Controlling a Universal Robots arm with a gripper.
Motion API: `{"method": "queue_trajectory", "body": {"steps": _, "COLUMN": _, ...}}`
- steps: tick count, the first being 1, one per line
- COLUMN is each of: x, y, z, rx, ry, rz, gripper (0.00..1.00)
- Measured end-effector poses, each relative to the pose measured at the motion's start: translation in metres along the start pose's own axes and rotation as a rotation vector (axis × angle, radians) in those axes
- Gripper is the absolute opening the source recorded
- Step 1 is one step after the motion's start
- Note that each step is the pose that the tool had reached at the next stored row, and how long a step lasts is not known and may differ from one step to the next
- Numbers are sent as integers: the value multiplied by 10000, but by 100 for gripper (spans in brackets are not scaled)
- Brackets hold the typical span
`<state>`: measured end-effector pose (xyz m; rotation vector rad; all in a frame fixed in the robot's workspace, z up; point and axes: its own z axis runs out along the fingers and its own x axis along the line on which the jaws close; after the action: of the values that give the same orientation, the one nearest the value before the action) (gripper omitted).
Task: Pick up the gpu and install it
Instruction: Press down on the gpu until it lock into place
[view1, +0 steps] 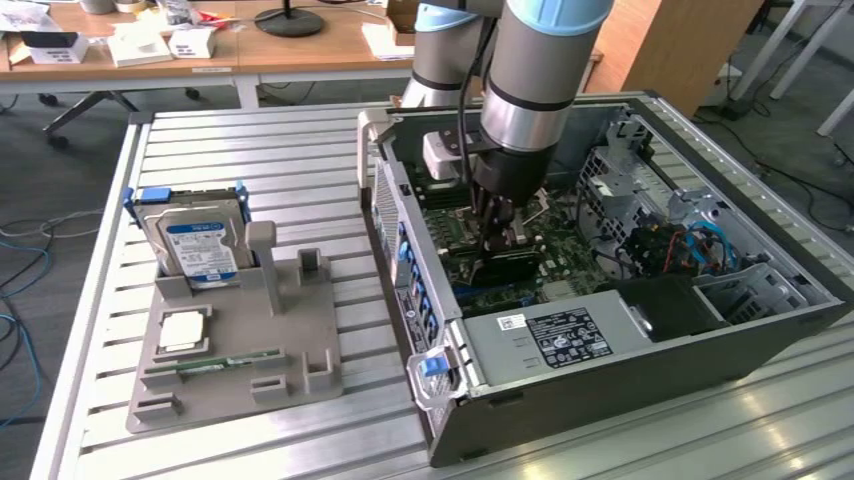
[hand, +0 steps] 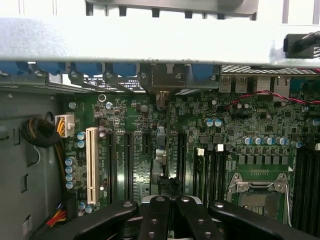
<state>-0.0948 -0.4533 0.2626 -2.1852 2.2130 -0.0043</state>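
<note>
Claw (view1: 505, 235) inside open computer case (view1: 747, 330), over motherboard (hand: 150, 150); hard drive (view1: 198, 243) on stand (view1: 240, 370) at exterior view's left.

A: State the items on the slatted table (view1: 240, 150)
B: Grey fixture tray (view1: 227, 350); hard drive (view1: 198, 245) upright at its far end; green memory stick (view1: 214, 366) lying flat in it
A: To the exterior view's right?
B: Open computer case (view1: 747, 330), motherboard (hand: 200, 125), white expansion slot (hand: 91, 165), empty CPU socket (hand: 257, 192)
</note>
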Motion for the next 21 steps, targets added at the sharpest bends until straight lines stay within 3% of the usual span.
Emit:
{"method": "queue_trajectory", "body": {"steps": 17, "x": 0, "y": 7, "z": 24, "rx": 1, "ry": -19, "rz": 2, "gripper": 11}}
{"method": "queue_trajectory", "body": {"steps": 21, "x": -4, "y": 5, "z": -9, "rx": 16, "ry": -44, "rz": 3, "gripper": 11}}
